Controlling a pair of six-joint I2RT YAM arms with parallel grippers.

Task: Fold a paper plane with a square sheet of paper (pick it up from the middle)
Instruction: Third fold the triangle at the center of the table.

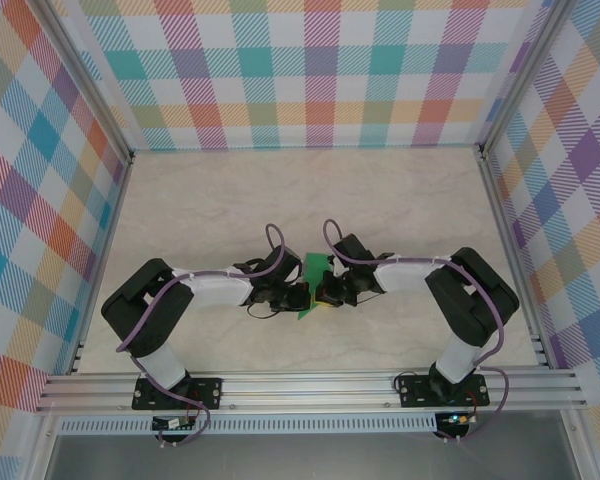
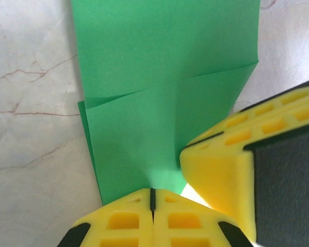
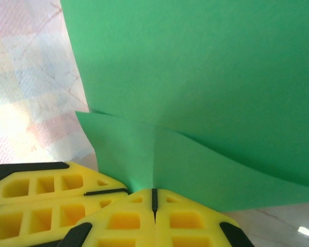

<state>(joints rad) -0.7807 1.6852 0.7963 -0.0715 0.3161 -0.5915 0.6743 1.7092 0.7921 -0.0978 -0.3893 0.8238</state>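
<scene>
From above, my arms hide most of the green paper [image 1: 315,266], which sits between them near the middle of the pale surface [image 1: 310,190]. Its lower edge is hard to make out. My wrist views show overlapping folded layers, with my left tool [image 2: 152,199] and right tool [image 3: 154,199] both clamped on its edge, just beside each other.

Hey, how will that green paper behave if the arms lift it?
Probably floppy: the green sheet bows in a curve beyond the right gripper. Likely very light and easily creased; fold lines show near the left gripper.
</scene>
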